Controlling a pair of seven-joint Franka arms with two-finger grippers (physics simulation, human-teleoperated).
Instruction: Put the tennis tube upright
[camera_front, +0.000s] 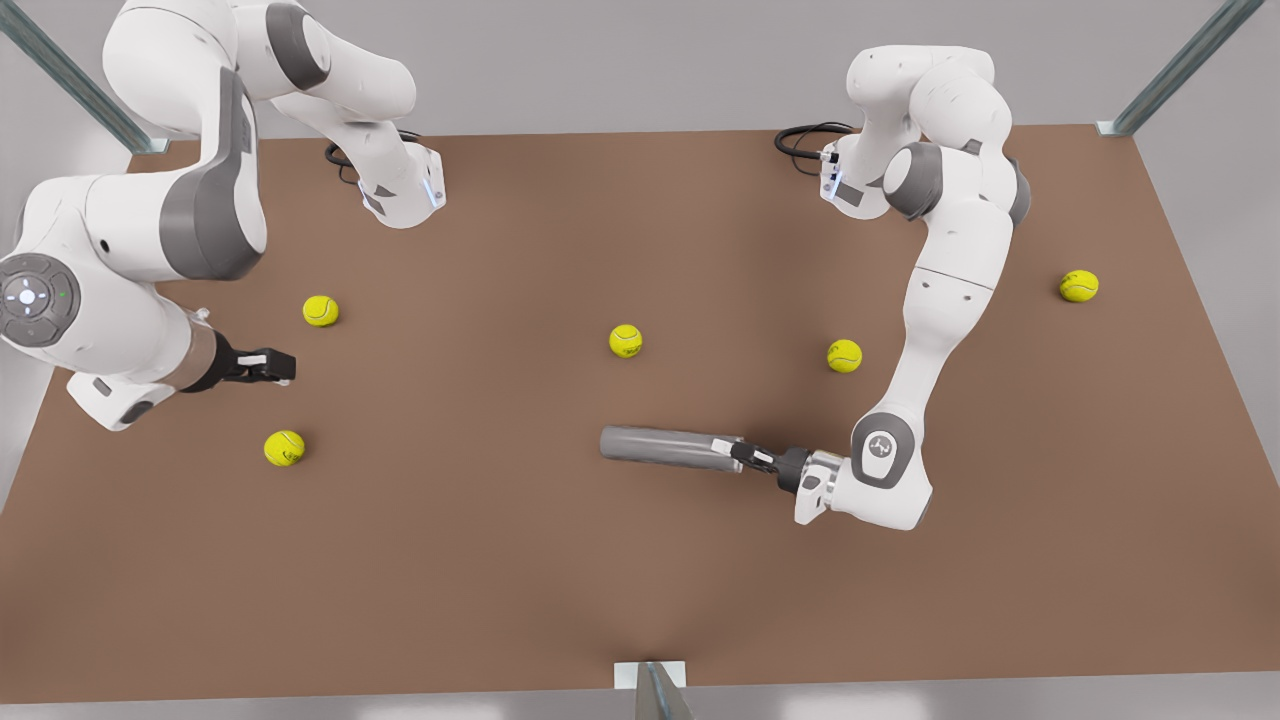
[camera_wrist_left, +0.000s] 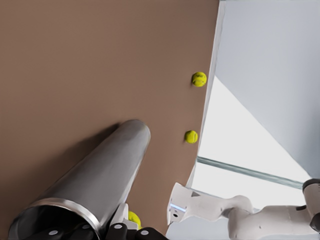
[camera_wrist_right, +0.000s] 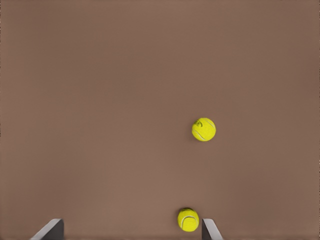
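i see tennis tube (camera_front: 668, 446) lying flat on table (camera_front: 480, 560), not upright yet. left gripper (camera_front: 752, 457) clenched on tube's open rim. right gripper (camera_front: 280, 367) waits released, well apart. lift-and-tip remains.

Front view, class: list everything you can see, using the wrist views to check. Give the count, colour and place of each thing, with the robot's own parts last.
tennis tube: 1, grey with a silvery rim, lying on its side right of centre in the front view
tennis balls: 5, yellow-green, scattered on the table: two at the front view's left, one in the middle, two at its right
table: 1, brown, under everything
frame struts: silvery metal, at the table's edges
left end effector: 1, black, at the tube's open end
right end effector: 1, black, open, waiting above the table between the two left-hand balls
arms: 2, white and grey
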